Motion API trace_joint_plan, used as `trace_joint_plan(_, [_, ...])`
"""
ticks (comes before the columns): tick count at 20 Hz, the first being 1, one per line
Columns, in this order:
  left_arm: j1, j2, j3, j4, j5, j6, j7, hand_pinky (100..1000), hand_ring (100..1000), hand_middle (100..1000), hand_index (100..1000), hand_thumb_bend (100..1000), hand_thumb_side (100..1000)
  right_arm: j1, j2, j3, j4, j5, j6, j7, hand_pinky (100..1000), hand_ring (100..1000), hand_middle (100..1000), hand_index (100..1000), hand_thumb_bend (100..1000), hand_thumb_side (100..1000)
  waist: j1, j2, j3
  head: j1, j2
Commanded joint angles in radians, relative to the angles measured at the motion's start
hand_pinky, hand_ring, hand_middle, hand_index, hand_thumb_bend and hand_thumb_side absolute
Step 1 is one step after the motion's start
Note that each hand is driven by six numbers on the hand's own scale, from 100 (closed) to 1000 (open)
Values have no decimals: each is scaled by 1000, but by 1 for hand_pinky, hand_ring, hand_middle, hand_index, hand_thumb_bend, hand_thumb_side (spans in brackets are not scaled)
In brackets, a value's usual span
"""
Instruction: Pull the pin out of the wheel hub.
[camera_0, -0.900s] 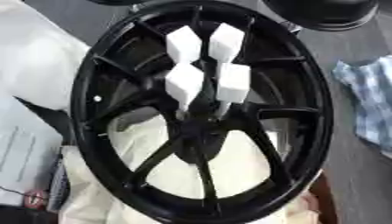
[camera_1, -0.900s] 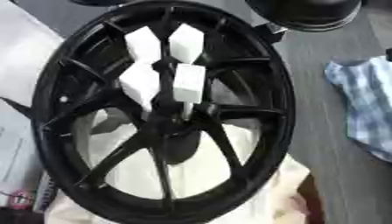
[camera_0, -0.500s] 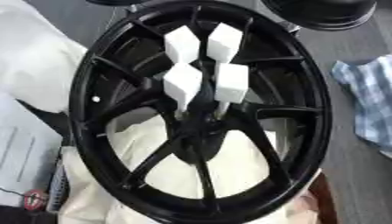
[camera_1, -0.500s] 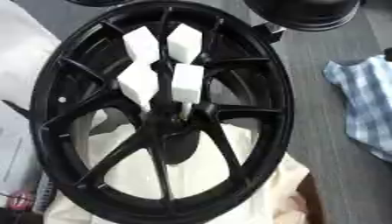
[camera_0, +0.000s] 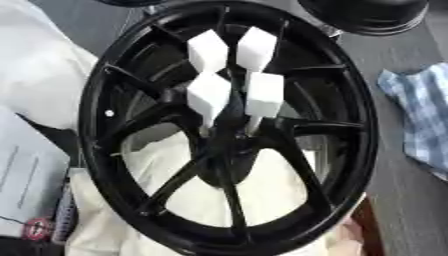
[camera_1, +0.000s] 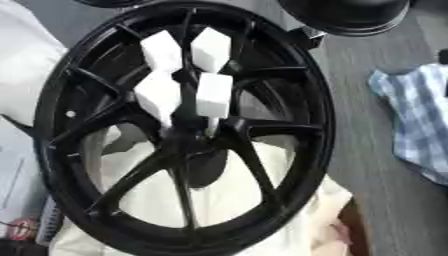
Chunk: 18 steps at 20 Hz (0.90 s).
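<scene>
No hand shows; pins (camera_0: 263, 95) stand in hub (camera_0: 229, 137).

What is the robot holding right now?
Nothing that shows. Neither hand is in view; the four white-topped pins stand in the hub of the black wheel with nothing touching them.

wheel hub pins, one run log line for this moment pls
wheel: black, spoked | pins: four white-capped, seated at hub | hands: none in view | pull: not started

Dark grey surface (camera_0: 398, 200) carrying a black spoked alloy wheel hub (camera_0: 229, 125) (resting on cream cloth (camera_0: 262, 192)); blue-and-white checked cloth (camera_0: 422, 120) at right edge, white paper sheets (camera_0: 22, 175) at left.
</scene>
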Motion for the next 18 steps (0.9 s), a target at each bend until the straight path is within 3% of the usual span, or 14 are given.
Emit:
trace_joint_plan(1, [1,31,-1,-16,-4,3,-5,819,669,545,776,100,732,-26,-127,1,-15,119,-1,75,883,816,701,795,100,201,-2,-25,-3,4,9])
trace_joint_plan(6, [2,34,-6,-16,-3,7,-11,819,669,545,775,100,734,-87,-219,42,-15,237,-31,216,877,828,730,799,100,204,-11,-30,-1,1,14])
trace_joint_plan(10, [1,36,-9,-16,-1,8,-16,819,669,544,776,100,737,-137,-268,70,-15,295,-94,269,878,849,755,804,100,217,-16,-30,7,-4,15])
trace_joint_plan(13, [-1,36,-12,-16,1,9,-20,820,670,544,775,100,738,-170,-288,93,-15,303,-128,301,878,847,754,803,100,222,-18,-29,14,-9,16])
trace_joint_plan(18, [-6,38,-15,-16,4,8,-25,820,670,545,775,100,738,-216,-307,123,-15,276,-127,339,878,844,750,801,100,223,-18,-26,23,-16,20])
